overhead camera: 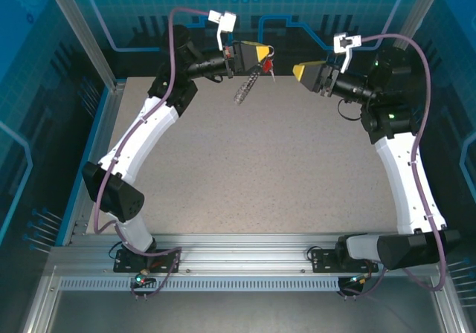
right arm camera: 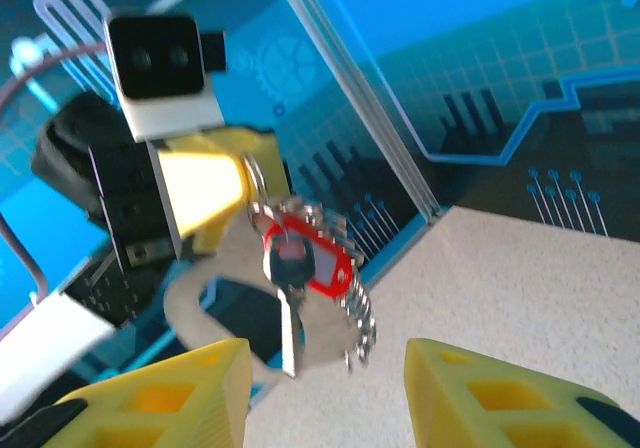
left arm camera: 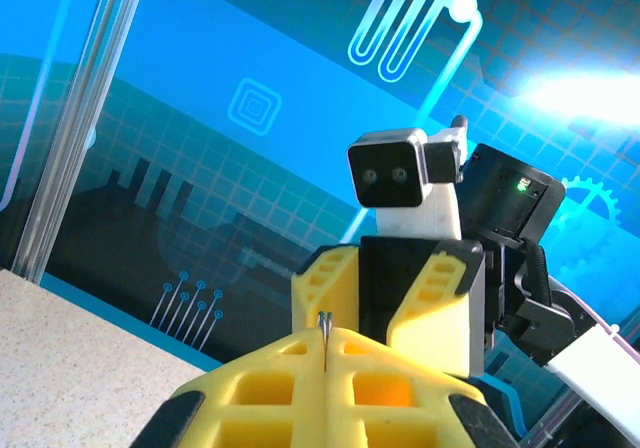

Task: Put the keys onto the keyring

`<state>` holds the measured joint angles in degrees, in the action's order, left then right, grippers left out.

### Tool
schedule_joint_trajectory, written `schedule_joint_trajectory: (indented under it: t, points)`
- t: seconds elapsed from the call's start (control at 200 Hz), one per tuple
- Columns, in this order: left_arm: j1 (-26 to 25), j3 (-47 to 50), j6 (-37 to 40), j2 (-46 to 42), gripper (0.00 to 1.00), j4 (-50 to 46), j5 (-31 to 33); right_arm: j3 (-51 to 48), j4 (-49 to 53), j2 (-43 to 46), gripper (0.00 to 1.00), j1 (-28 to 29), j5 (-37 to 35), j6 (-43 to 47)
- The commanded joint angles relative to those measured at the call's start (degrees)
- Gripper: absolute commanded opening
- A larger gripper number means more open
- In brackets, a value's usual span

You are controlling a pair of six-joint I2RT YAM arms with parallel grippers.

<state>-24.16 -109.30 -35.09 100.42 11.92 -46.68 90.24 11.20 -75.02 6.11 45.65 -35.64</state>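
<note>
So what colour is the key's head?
Black. The key shows best in the right wrist view.

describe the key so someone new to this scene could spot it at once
Look toward the far edge of the table, where the left pincer holds a dangling bunch in the air. Hanging there with the grey keyring, the key is the piece with a black head, beside a red tag.
</note>
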Motion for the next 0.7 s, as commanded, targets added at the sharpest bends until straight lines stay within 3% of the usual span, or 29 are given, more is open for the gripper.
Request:
schedule_joint_trajectory:
  t: [0.0,0.31,0.695]
  points:
    - [-0.26,1.54,-3.15,-1.87,0.0,5.94,2.04,2.87,-10.83,-1.88,0.44,0.96,-3.83,-8.31]
    - [-0.78,6.9,-8.13,-2.95,0.0,14.01,7.85,6.21,-18.31,-7.6,0.39,8.0,-9.05,-12.55]
    - [-1.16,8.32,-9.86,-3.57,0.0,16.55,9.43,4.61,-19.85,-9.25,0.31,9.18,-10.24,-13.05]
